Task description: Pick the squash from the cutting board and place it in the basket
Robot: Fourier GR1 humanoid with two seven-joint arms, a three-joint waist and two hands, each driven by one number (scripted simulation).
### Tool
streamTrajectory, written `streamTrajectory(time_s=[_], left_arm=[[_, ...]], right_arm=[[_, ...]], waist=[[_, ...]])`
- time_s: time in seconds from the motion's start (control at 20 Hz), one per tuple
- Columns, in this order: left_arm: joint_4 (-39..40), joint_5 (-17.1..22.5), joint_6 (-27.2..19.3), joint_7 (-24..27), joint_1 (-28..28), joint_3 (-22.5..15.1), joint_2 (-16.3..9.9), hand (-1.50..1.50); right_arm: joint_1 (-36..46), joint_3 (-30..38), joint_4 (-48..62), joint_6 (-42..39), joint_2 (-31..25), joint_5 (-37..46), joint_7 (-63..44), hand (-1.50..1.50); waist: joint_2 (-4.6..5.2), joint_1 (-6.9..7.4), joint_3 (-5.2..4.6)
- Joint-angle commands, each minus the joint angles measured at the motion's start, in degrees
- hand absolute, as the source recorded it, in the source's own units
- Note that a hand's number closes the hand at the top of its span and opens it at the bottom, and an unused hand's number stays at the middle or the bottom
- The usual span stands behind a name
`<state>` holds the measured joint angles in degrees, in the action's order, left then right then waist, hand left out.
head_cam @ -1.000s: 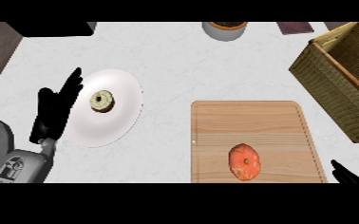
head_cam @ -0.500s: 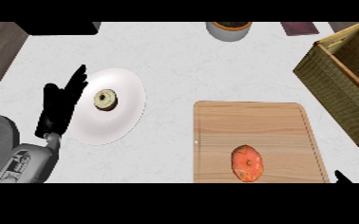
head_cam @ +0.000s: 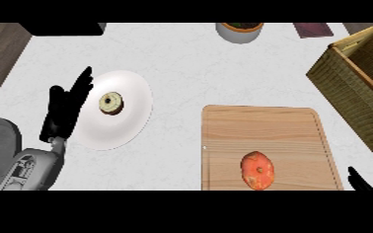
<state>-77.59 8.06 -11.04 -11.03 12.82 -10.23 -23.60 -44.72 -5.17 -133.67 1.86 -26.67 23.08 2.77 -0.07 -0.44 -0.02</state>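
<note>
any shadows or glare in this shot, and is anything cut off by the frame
Head view: lighting is flat and even, with no glare on the white plate or counter and only faint shading. The basket is cropped at the right edge, the pot at the top. Only fingertips of the right hand show at the lower right. The squash and left hand appear whole.
</note>
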Motion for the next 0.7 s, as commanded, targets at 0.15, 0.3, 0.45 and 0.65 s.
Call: streamTrajectory(time_s=[0.15, 0.3, 0.45, 0.65], left_arm=[[-1.6, -2.5, 0.9, -1.9, -0.6, 1.1, 1.9, 0.0], [-2.7, -4.0, 1.5, -0.3, -3.3, 2.1, 2.4, 0.0], [1.0, -3.4, 3.7, -1.4, 1.3, 3.9, 3.1, 0.0], [3.1, -4.6, 4.6, -0.4, 2.9, 6.1, 3.4, 0.0]], right_arm=[[8.4, -6.5, 6.2, 0.0, 6.6, 9.4, -4.2, -1.5], [7.8, -3.0, 5.4, -3.3, 5.5, 6.1, -2.8, -1.5], [12.7, -8.2, 8.1, -2.1, 9.4, 11.3, -5.8, -1.5], [16.8, -7.1, 15.0, -1.2, 11.1, 12.7, -4.0, -1.5]], waist=[[0.04, 0.3, 0.02], [0.0, 0.21, 0.02], [0.09, 0.16, 0.0], [0.09, 0.17, 0.01]])
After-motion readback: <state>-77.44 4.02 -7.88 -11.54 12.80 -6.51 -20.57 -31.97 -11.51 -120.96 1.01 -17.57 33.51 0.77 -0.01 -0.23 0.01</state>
